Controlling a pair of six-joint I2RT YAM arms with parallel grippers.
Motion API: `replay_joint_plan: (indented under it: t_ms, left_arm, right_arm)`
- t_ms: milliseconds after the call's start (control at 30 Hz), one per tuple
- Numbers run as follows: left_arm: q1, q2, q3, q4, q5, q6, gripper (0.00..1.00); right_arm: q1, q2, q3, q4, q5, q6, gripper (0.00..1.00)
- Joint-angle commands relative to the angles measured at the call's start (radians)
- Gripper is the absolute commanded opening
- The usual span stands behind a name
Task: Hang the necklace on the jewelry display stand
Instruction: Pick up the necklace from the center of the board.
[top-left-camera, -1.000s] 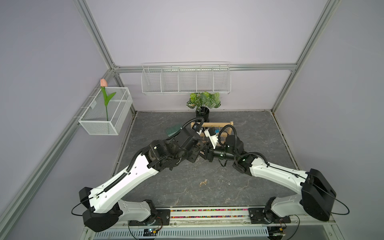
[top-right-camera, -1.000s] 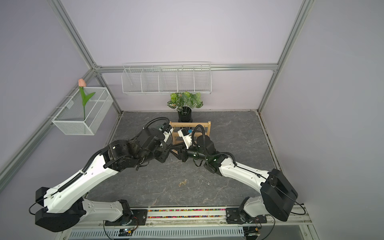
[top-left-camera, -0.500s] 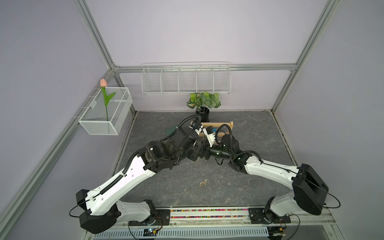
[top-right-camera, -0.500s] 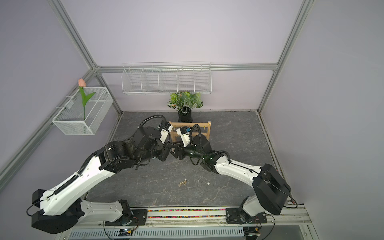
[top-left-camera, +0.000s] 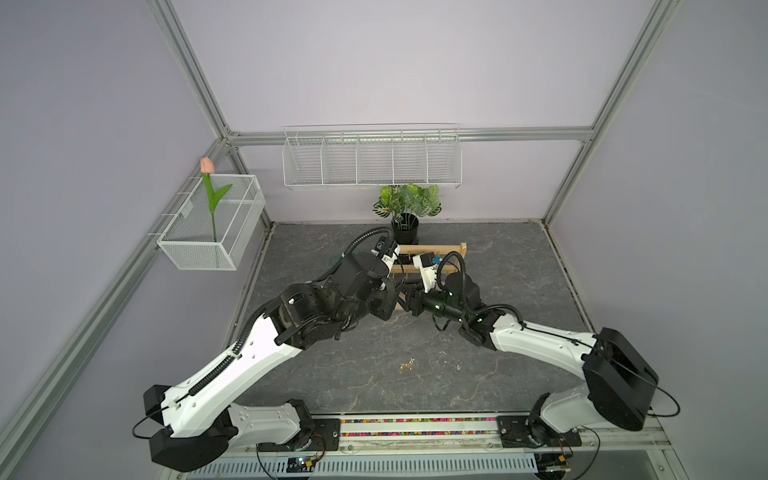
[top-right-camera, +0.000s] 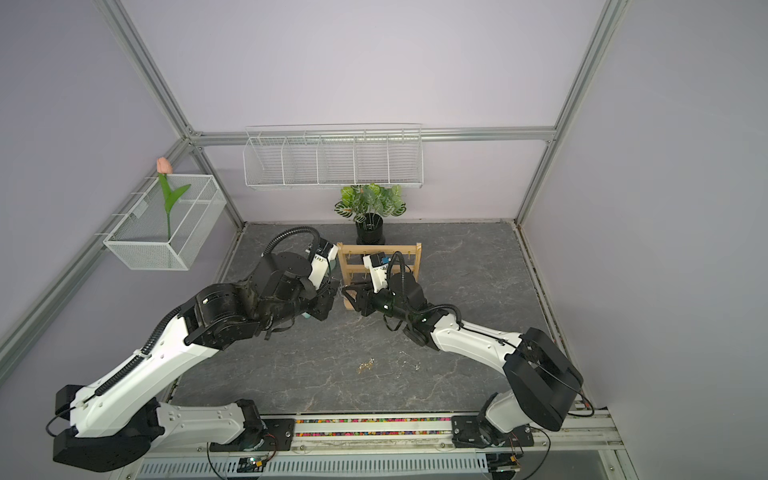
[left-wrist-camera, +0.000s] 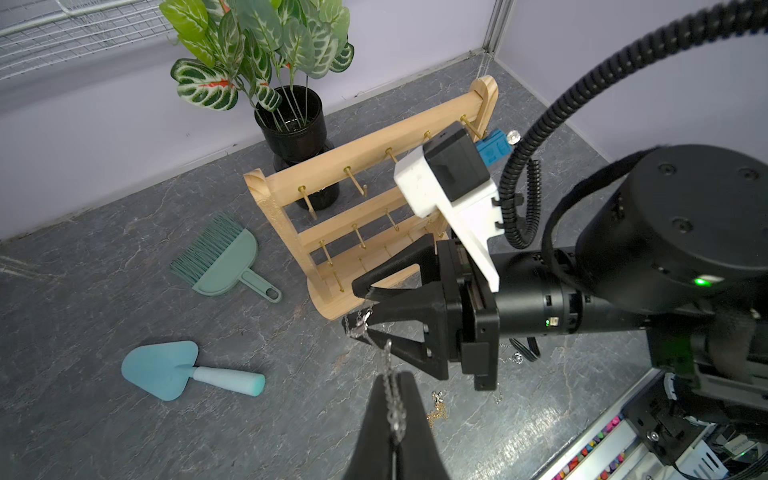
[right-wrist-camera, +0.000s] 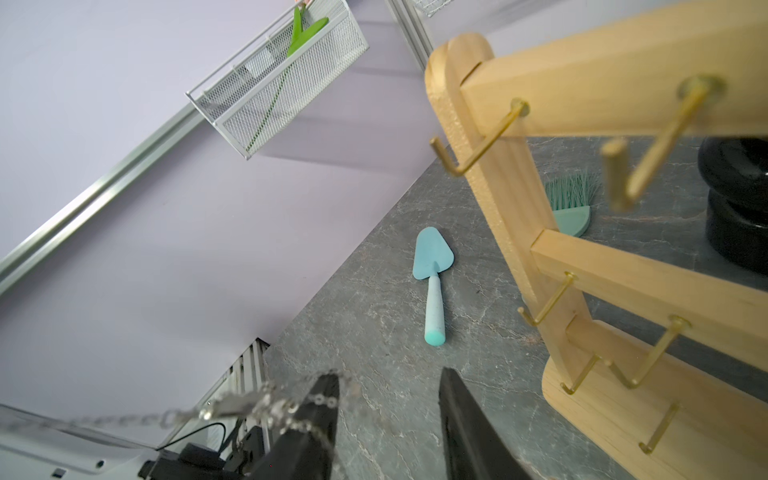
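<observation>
Quick update from me: my left fingers (left-wrist-camera: 409, 403) are pinched together on the necklace (left-wrist-camera: 390, 395), a thin silver chain, and they hold it up off the tabletop (left-wrist-camera: 83, 291). From there the chain runs across to my right fingers (right-wrist-camera: 455, 403). Those are apart, and the chain is just draped over the tip of one of them, not clamped. All of this hangs in the air just in front of the jewelry display stand (left-wrist-camera: 332, 174), well above the tabletop near one end of it. The gold hooks I can see are bare. A teal trowel (left-wrist-camera: 160, 368) and a little green brush (left-wrist-camera: 226, 266) lie on the tabletop off to the side, and a small gold chain (top-left-camera: 406, 365) lies closer to my base.
</observation>
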Motion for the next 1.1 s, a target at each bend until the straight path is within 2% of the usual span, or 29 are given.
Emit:
replay_joint_plan:
  t_ms: [0, 200, 667, 967, 1067]
  left_arm:
    - [-0.003, -0.005, 0.026, 0.018, -0.013, -0.001, 0.00]
    - [-0.006, -0.001, 0.042, 0.012, 0.003, 0.007, 0.00]
    - [-0.005, -0.039, 0.004, 0.033, -0.059, -0.005, 0.00]
    - [-0.009, -0.013, 0.010, 0.025, -0.082, 0.006, 0.00]
    - [-0.009, -0.001, 0.019, 0.027, -0.067, 0.021, 0.00]
  right_arm:
    - [-0.002, -0.039, -0.025, 0.088, 0.019, 0.022, 0.40]
    - [-0.003, -0.069, -0.046, 0.093, 0.064, 0.012, 0.37]
    - [-0.006, -0.133, -0.115, 0.129, 0.163, 0.015, 0.32]
    - [0.003, -0.139, -0.128, 0.114, 0.134, 0.023, 0.30]
    - [0.014, -0.140, -0.117, 0.101, 0.089, 0.002, 0.36]
